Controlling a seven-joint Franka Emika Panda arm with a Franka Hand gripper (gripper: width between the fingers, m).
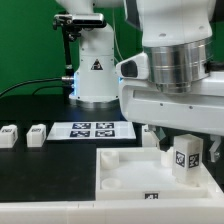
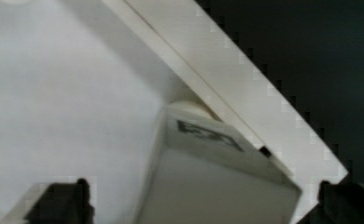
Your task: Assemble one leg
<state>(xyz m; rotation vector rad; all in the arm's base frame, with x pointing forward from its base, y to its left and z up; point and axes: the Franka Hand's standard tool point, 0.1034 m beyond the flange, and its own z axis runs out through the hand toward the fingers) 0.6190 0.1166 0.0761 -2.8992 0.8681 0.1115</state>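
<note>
While the big white arm [image 1: 175, 60] leans over the dark worktop [image 1: 30, 108], its hand [image 1: 184, 148] is low over the large white panel [image 1: 125, 178], at the panel's near corner on the exterior view's right. The leg [image 1: 186, 160] is right there between the two fingers, with its black-and-white tag facing out. I cannot tell if it touches the panel.

From the wrist view, the dark fingertips [image 2: 63, 203] stand wide apart. A strip of panel shows between one fingertip and the leg, so the hand is open and not squeezing it.

A second leg [image 1: 37, 135] and a third leg [image 1: 10, 135] lie on the worktop on the exterior view's left. The marker board [image 1: 92, 130] lies just beside the second leg.
</note>
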